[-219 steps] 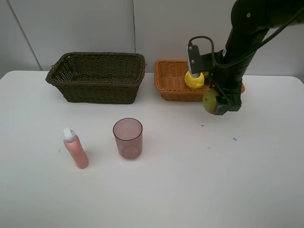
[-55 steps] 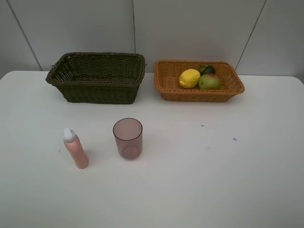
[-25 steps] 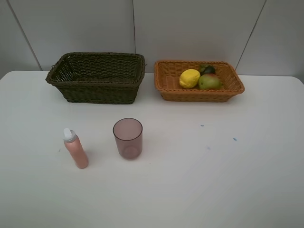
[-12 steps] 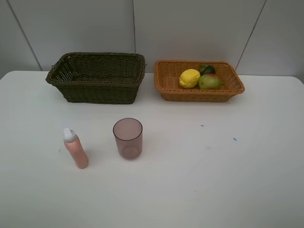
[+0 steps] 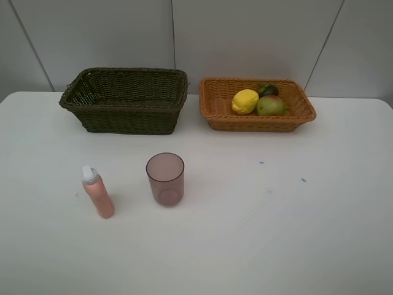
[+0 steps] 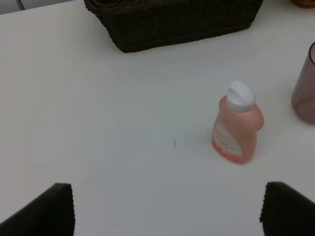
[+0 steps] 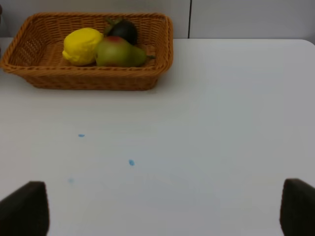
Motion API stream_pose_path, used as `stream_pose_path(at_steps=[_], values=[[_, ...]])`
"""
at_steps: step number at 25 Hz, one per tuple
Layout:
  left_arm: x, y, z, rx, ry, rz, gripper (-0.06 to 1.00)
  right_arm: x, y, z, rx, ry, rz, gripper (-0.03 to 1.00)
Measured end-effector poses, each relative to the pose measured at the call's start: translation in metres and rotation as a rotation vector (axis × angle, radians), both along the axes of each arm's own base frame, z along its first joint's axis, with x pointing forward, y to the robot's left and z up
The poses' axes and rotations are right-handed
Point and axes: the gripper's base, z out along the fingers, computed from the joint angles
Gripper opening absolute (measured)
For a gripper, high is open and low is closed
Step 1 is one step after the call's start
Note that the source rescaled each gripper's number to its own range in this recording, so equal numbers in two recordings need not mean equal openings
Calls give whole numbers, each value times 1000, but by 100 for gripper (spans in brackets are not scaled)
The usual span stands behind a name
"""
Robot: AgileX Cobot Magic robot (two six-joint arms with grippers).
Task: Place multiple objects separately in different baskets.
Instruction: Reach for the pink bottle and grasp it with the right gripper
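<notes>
The left gripper (image 6: 167, 211) hangs spread wide and empty, the pink bottle (image 6: 237, 129) standing upright on the worktop (image 6: 98, 123) ahead of it, seemingly a touch off its centre line, dark basket (image 6: 172, 24) beyond, so this arm looks nearer than the right gripper (image 7: 160, 209), likewise released, facing the orange basket (image 7: 88, 81).

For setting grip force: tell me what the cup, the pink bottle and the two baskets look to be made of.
Cup: likely plastic, translucent mauve, smooth; the table shows through its wall. Bottle: probably plastic, matt pink body, white cap. Dark basket and orange basket: woven strands, wicker or an imitation; the weave pattern shows, the fibre itself cannot be told.
</notes>
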Motion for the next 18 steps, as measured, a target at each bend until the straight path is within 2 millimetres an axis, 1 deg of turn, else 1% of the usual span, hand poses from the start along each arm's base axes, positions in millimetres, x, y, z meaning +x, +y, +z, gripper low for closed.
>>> stream_pose_path(at_steps=[8,10,13,18], values=[[-1,-1,2,-16,-6,-9,100,0,0,0,1,0,0,100],[-1,-2,8,-20,-9,-11,100,0,0,0,1,0,0,100],[5,-2,19,-20,15,-12,100,0,0,0,1,0,0,100],[24,-5,38,-23,99,-15,100,0,0,0,1,0,0,100]])
